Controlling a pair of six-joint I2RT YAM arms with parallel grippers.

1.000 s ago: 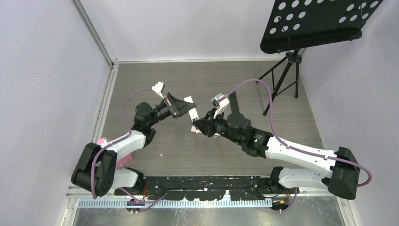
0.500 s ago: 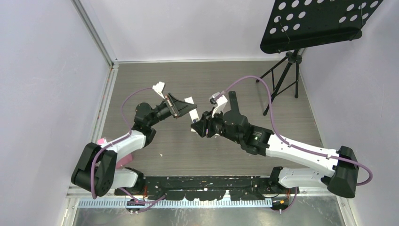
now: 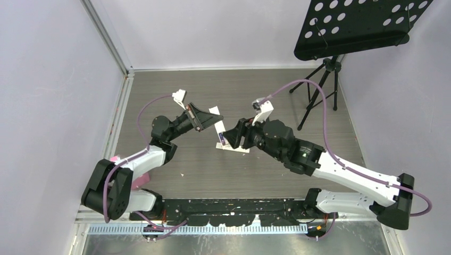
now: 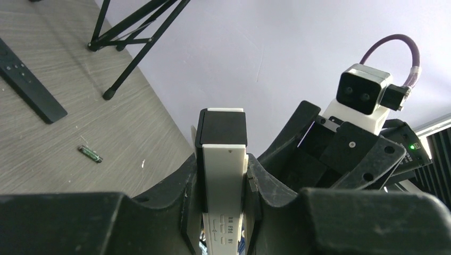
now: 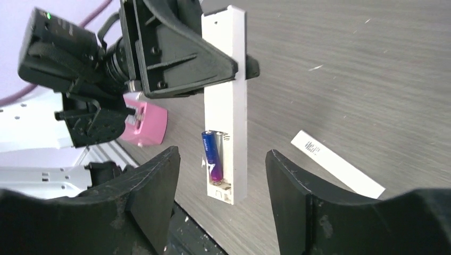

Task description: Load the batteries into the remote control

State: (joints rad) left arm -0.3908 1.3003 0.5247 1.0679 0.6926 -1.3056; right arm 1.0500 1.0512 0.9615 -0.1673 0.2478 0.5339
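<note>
My left gripper is shut on a long white remote control and holds it off the table, battery bay outward. In the right wrist view the remote control has one purple-blue battery in the open bay at its lower end. My right gripper is open, its fingers either side of that end without touching it. From above, the left gripper and right gripper face each other over the remote control. A green battery lies on the table.
A white cover strip lies flat on the table beside the remote. A pink object sits by the left arm's base. A black slim remote and the music stand's legs are on the far side. The stand's black desk overhangs the back right.
My right gripper has opened and its wrist has moved a little, mostly upward, with the fingers still either side of the remote's end. The left arm still holds the remote in nearly the same place.
</note>
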